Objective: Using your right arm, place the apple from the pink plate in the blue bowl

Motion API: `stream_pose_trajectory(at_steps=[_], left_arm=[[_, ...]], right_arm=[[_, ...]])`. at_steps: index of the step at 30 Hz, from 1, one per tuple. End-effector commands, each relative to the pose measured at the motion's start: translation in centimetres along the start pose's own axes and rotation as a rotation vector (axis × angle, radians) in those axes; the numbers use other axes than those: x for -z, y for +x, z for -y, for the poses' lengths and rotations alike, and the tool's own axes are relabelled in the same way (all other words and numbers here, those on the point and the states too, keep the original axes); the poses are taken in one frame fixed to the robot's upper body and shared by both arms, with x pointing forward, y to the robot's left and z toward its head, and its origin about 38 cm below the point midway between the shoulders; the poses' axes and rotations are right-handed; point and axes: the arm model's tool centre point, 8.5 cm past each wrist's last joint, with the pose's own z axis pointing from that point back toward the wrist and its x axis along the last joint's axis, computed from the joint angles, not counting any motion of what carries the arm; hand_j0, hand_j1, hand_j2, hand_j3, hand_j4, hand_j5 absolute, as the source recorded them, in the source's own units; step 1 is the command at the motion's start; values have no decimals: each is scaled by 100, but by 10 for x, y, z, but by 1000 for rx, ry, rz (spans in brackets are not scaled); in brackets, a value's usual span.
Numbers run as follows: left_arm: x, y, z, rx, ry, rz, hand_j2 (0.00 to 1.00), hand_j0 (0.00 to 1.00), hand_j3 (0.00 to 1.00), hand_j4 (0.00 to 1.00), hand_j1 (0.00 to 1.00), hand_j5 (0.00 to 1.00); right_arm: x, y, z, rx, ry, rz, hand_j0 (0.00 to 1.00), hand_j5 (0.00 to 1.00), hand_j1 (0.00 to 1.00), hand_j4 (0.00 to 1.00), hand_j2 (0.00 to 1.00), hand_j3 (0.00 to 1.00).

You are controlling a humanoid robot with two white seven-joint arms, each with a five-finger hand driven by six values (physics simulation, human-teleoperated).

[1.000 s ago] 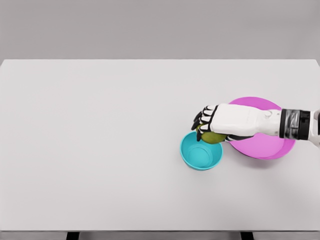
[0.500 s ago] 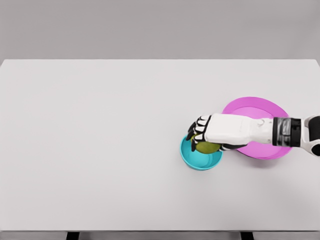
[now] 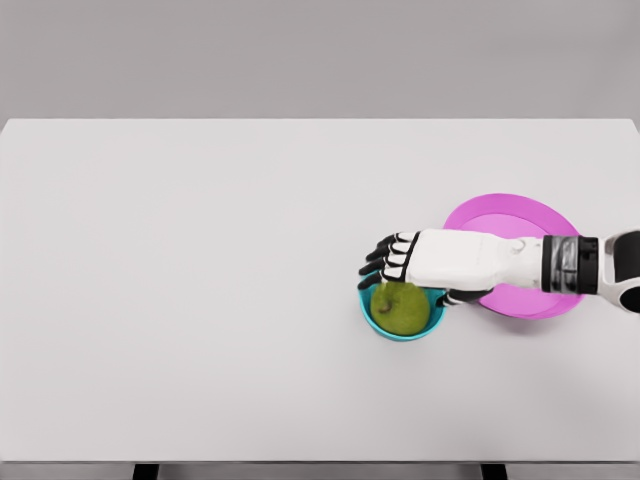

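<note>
The green apple (image 3: 401,308) sits in the blue bowl (image 3: 372,318), beneath the right hand (image 3: 420,262), whose fingers are spread and empty. Round, firm and smooth, it looks best cupped around its widest part.

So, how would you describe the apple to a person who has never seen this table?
Look at the right half of the white table, where a pink plate lies. Just left of it stands a small blue bowl, under the fingertips of the right robot hand. The apple fills that bowl: the only round, yellow-green thing.
</note>
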Motion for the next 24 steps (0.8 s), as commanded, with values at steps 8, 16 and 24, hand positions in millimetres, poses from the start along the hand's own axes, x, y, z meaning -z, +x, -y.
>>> stream_pose_trajectory(at_steps=[8, 16, 24], left_arm=[[0, 0, 0, 0, 0, 0, 100, 100, 100, 100, 100, 100], [0, 0, 0, 0, 0, 0, 100, 100, 100, 100, 100, 100], [0, 0, 0, 0, 0, 0, 100, 100, 100, 100, 100, 100]], right_arm=[[-66, -28, 68, -58, -217, -147, 100, 100, 100, 100, 100, 100], [-104, -69, 53, 36, -254, -303, 100, 100, 100, 100, 100, 100], [-108, -68, 17, 117, -229, -324, 100, 100, 100, 100, 100, 100]])
